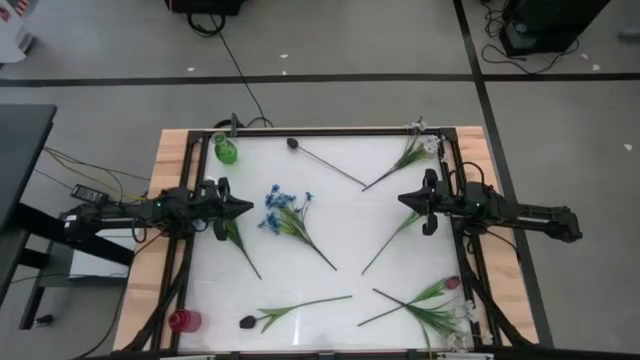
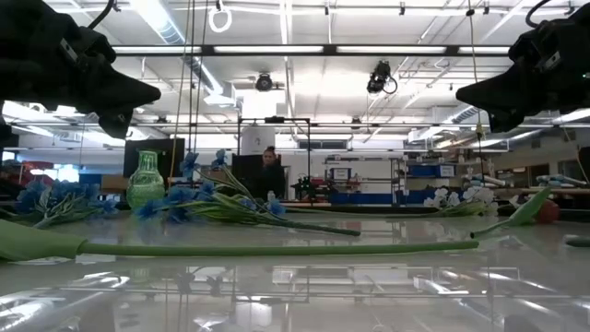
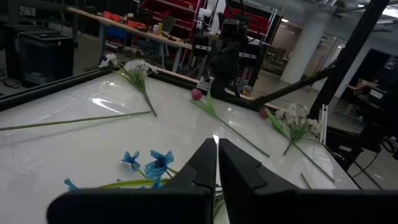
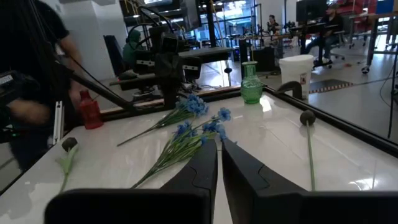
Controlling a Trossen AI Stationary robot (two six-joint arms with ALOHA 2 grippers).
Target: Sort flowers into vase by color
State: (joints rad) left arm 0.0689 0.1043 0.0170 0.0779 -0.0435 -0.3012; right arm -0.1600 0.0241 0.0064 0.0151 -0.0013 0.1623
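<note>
Your left gripper [image 1: 244, 208] and right gripper [image 1: 402, 200] hover level at opposite table edges, pointing inward, both closed, empty. Flowers [image 1: 290, 218] lie scattered between them on table [image 1: 340, 235].

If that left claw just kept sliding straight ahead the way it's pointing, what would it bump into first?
Probably the bunch of blue flowers. The left gripper, fingers shut, points across the table toward it and the right gripper beyond. It hangs above the tabletop, though, so it might pass just over the blooms; the height is hard to judge.
</note>
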